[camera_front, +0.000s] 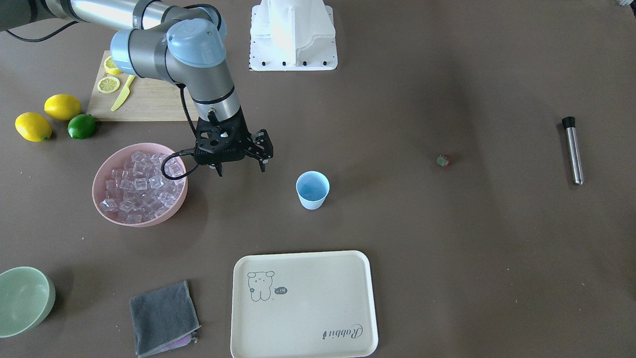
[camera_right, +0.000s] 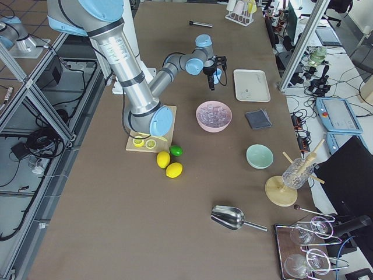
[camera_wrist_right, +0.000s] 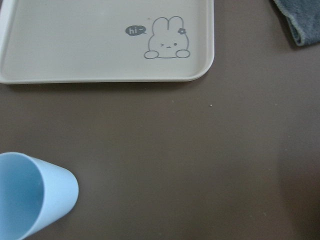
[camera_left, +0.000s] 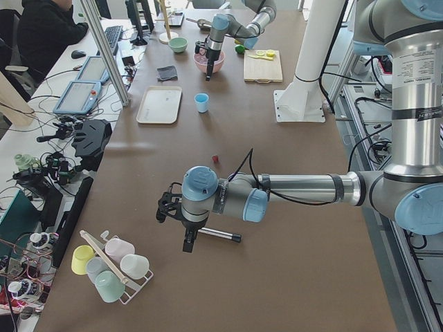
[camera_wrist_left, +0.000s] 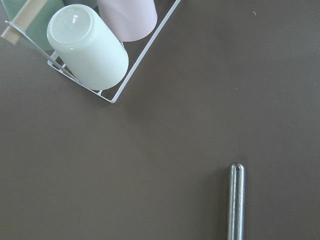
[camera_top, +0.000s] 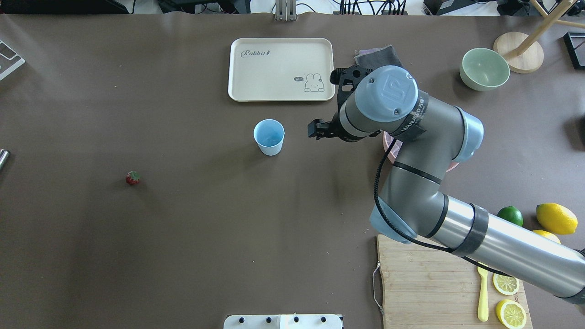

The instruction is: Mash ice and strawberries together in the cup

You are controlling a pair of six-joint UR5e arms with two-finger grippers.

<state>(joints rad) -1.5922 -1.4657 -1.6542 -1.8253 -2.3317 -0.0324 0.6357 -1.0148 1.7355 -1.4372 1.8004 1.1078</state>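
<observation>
Cup [camera_front: 312, 189] upright, tray [camera_wrist_right: 75, 50] lettered "hi"

**Cup mid-table**

The cup [camera_top: 268, 136] stood on the robot's side of the tray [camera_top: 281, 68]. The strawberry [camera_top: 133, 177] lay well apart on the robot's left — the ice [camera_front: 139, 186] sat in a bowl [camera_front: 144, 220] on its right, beyond the cutting board [camera_front: 149, 102].

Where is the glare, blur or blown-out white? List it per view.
Front-facing view: the white robot base is blown out, and the strawberry is small and soft-edged. Left wrist view: a bright streak runs down the metal rod. Right wrist view: even light, the tray and its print sharp.
</observation>
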